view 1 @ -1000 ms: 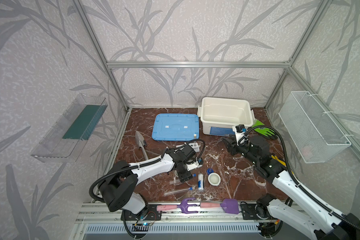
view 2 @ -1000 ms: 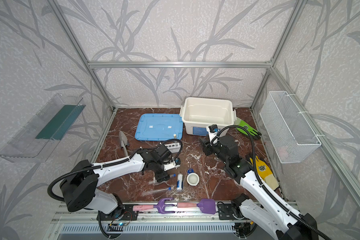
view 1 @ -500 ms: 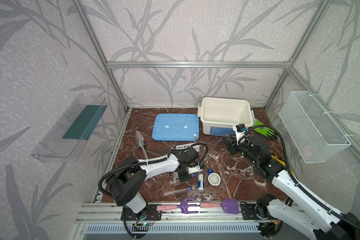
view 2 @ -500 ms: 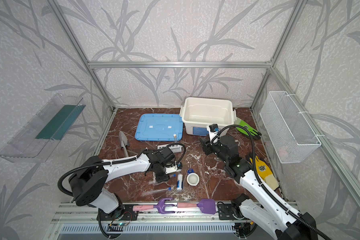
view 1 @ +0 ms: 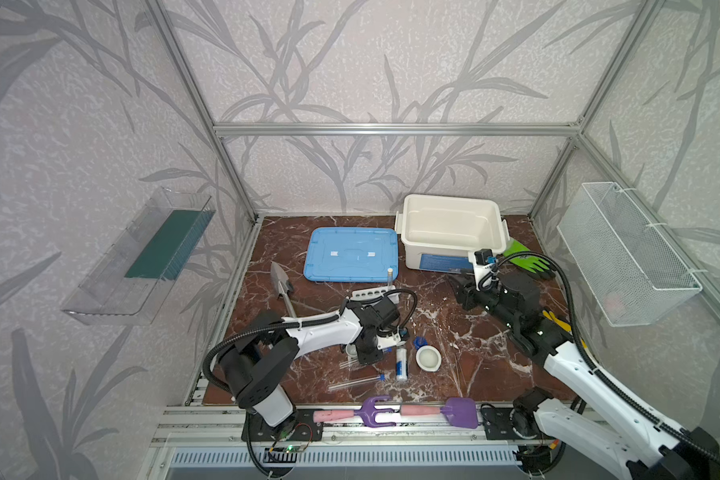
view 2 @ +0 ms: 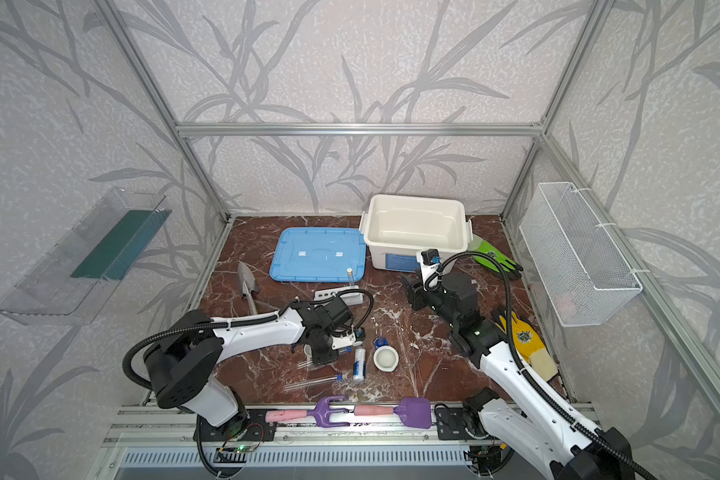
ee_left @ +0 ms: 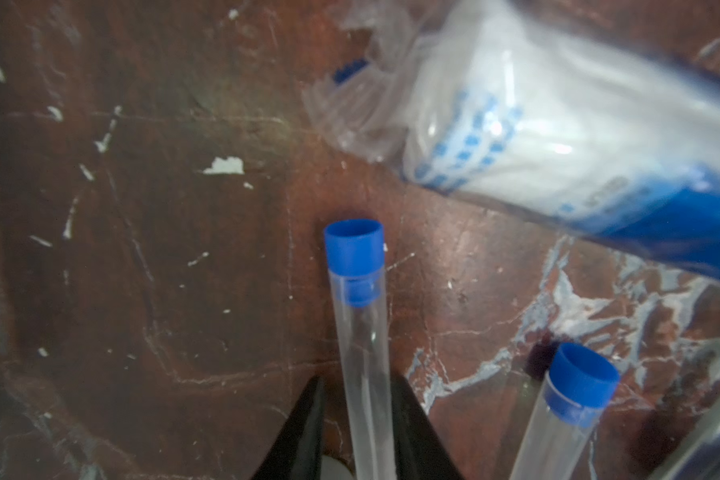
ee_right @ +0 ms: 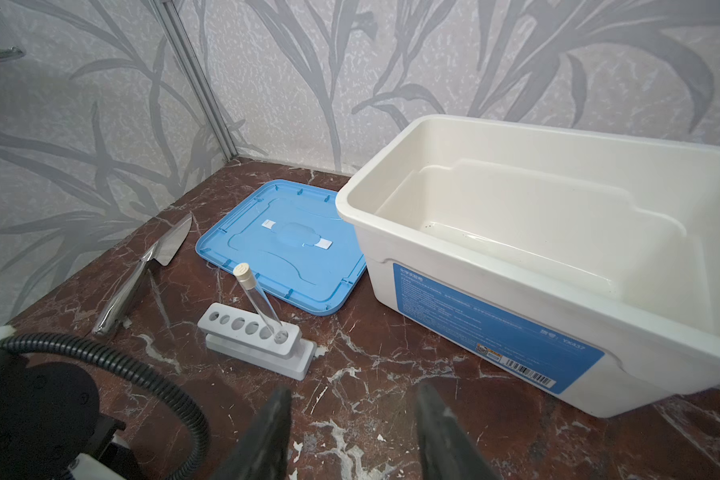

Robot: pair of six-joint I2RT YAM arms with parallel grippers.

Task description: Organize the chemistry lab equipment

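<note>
At the front rail, 6 o'clock: purple fork (view 1: 368,412) and purple scoop (view 1: 458,412), pink handles, lying end to end. Just behind them on the marble floor (view 1: 495,365), one blue-capped test tube (view 1: 356,381) lies flat, apart from both grippers. Around 7 o'clock of floor centre the left gripper (ee_left: 357,388) points down with a second capped tube (ee_left: 360,332) between its black fingers (ee_left: 304,432). They sit close on both sides, but can't tell whether they actually clamp it. Small white cup (view 1: 351,350) sits tight against the left gripper, mostly hidden. White blue-labelled bottle (view 1: 400,365) lies on its side at 6 o'clock, near the tubes, in a clear wrapper per the left wrist view. White bowl (view 1: 429,357) stands upright at 5 o'clock, with the small blue piece (view 1: 420,342) just beyond it. Yellow glove (view 2: 524,336) lies at 3 o'clock by the right arm. Near centre, the white six-hole rack (ee_right: 250,332) holds one pale-stoppered tube (ee_right: 258,303), tilted, in an end hole. Right gripper (ee_right: 354,392) hovers at 2 o'clock, jaws apart, gripping nothing. Metal trowel (view 1: 281,280) at 10 o'clock, green glove (view 1: 524,257) at 2. Back row: blue lid (view 1: 350,253) at 11, white bin (view 1: 410,255) at 1, just beside each other.
</note>
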